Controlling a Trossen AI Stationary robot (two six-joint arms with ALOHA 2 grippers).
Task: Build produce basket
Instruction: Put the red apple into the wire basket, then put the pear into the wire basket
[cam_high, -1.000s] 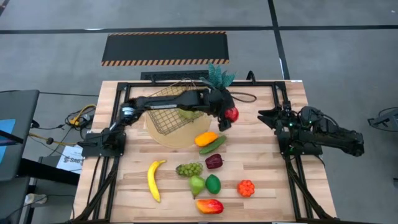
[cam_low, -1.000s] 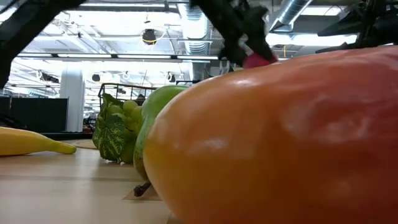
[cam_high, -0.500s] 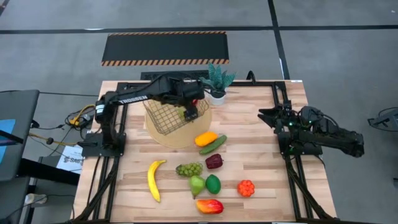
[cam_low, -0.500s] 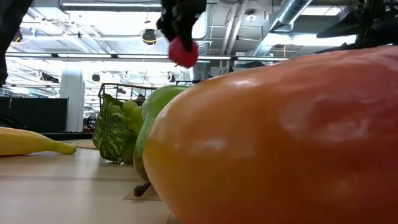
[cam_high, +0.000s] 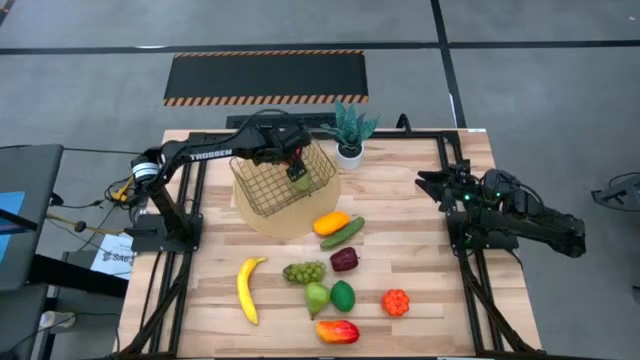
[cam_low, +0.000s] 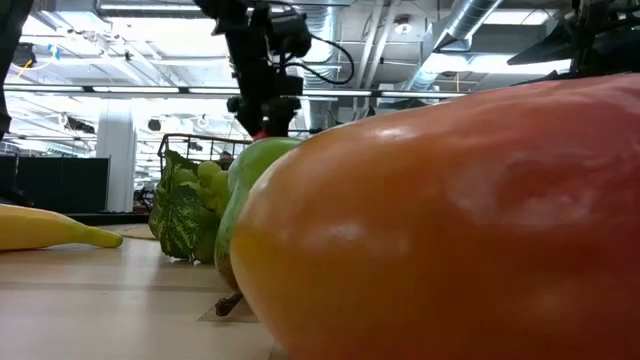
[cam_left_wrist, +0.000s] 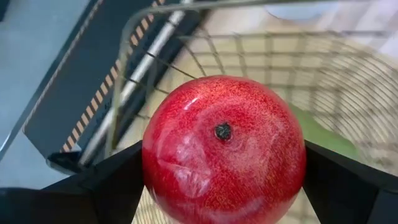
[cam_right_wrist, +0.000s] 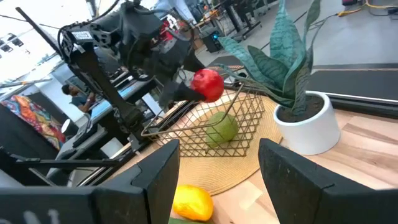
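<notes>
Fingers (cam_left_wrist: 93, 186) of your left gripper (cam_left_wrist: 224, 199) press the red apple (cam_left_wrist: 224, 146) from both sides, so the grip is on the fruit and nothing is let go yet. You see the apple as round, glossy and speckled, with a small dark dimple turned toward the wrist camera. It has no long axis, so you do not need to care how it turns when it falls.

What matters for you is the line straight down. From the high view the left gripper (cam_high: 298, 170) hangs above the basket (cam_high: 262, 190), near its far right corner. The right wrist view shows the apple (cam_right_wrist: 208, 84) about level with the top wire, close to the rim, and I cannot tell if it is fully inside the rim line. I judge that a small move toward the middle of the basket makes the drop safer.

A green fruit (cam_right_wrist: 220, 129) lies already in the basket, which stands on the round mat (cam_high: 290, 222) beside the potted plant (cam_high: 349, 132).

Your right gripper (cam_right_wrist: 217, 168) waits with its fingers apart at the right side of the table (cam_high: 430, 250), well apart from the basket, so the left arm is the nearer one. Other produce (cam_high: 305, 272) lies on the wood nearer the front.
</notes>
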